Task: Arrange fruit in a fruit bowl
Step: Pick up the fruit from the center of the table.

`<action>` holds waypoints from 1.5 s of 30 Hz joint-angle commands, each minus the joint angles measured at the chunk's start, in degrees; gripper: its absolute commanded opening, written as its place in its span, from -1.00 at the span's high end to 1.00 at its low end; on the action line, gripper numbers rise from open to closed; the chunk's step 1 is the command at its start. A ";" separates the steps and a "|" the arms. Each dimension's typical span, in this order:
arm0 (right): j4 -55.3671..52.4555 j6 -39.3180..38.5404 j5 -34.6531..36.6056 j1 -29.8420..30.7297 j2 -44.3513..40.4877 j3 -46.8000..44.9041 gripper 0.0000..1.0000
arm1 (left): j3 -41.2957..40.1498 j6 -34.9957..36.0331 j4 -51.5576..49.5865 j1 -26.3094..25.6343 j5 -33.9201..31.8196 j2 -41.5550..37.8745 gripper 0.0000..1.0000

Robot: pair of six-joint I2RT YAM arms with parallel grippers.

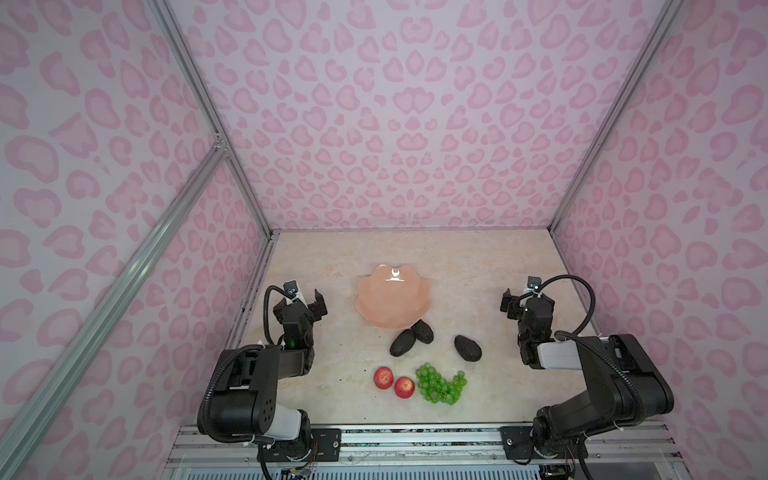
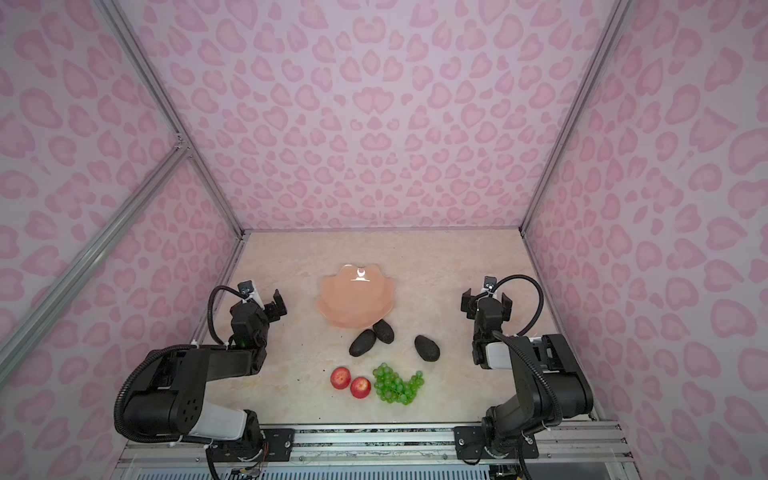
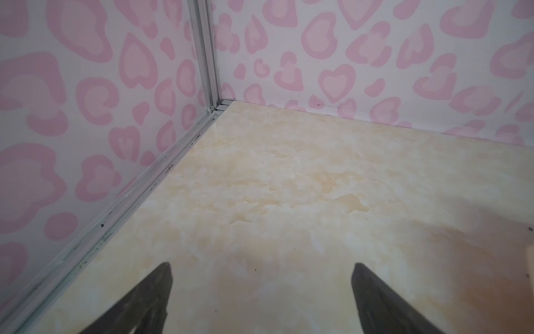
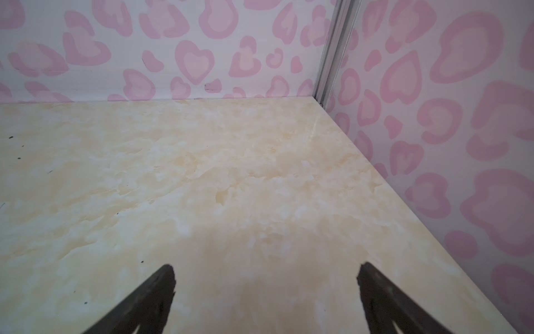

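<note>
While both grippers gape empty, grapes [image 1: 441, 384] stretch sideways, bowl [image 1: 390, 300] upright, nothing inside.

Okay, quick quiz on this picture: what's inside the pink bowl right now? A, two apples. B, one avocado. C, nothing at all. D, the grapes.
C: in both top views the bowl shows only its bare pink inside, while the avocados, apples and grapes all lie on the table on the near side of it.
</note>
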 commanded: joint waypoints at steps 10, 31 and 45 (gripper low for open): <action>0.81 0.50 0.52 -0.09 0.19 0.15 -0.97 | 0.05 0.47 2.03 -0.08 -0.36 -0.12 -0.95; -20.76 1.78 5.89 1.92 -9.11 9.60 -0.98 | 5.77 -0.73 -14.68 -0.08 -2.02 -6.55 -0.95; -76.44 14.59 -6.72 20.81 -14.52 30.49 -0.86 | 25.39 -14.24 -55.51 0.53 4.73 -25.14 -0.96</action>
